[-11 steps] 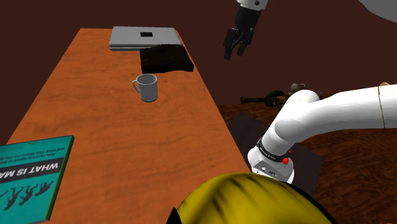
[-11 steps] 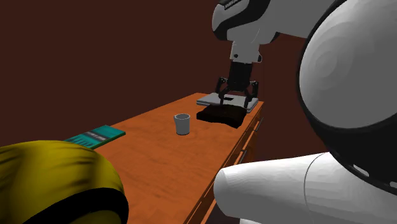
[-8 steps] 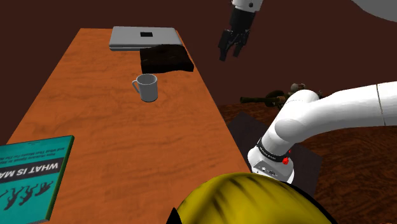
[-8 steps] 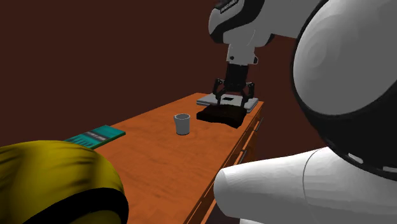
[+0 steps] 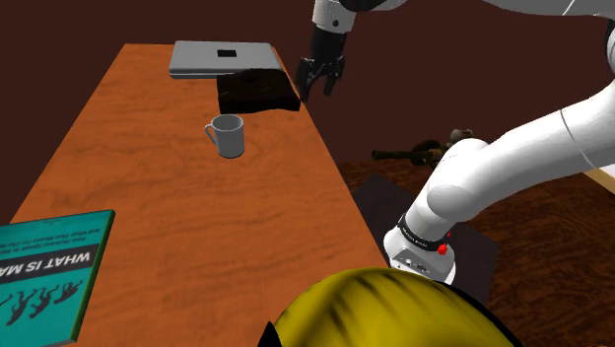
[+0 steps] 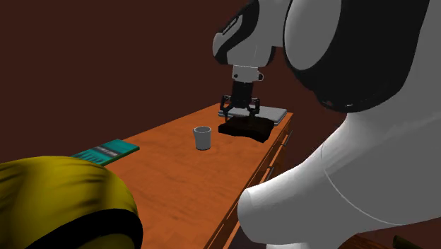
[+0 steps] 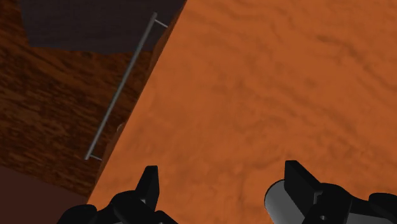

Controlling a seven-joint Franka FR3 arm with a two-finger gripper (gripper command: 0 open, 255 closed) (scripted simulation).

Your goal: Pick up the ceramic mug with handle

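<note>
The grey mug (image 5: 227, 135) with its handle toward the shoulder view's left stands upright on the orange wooden table (image 5: 177, 207). It is also in the second exterior view (image 6: 203, 137). My gripper (image 5: 320, 87) hangs open in the air above the table's right edge, beside a black object (image 5: 256, 92), up and to the right of the mug and apart from it. In the second exterior view the gripper (image 6: 239, 113) hovers over the black object (image 6: 246, 128). In the wrist view the fingers (image 7: 147, 184) stand wide apart over bare tabletop (image 7: 254, 95); a grey rounded edge (image 7: 280, 202) shows by one finger.
A flat grey slab (image 5: 221, 57) lies at the table's far end behind the black object. A teal book (image 5: 49, 271) lies at the near left corner. A yellow rounded shape (image 5: 394, 311) fills the foreground. A drawer handle (image 7: 121, 89) runs along the table's side.
The gripper has swung toward the shoulder view's left and lower, from off the table's side to over its right edge near the black object. It stays open. The mug has not moved.
</note>
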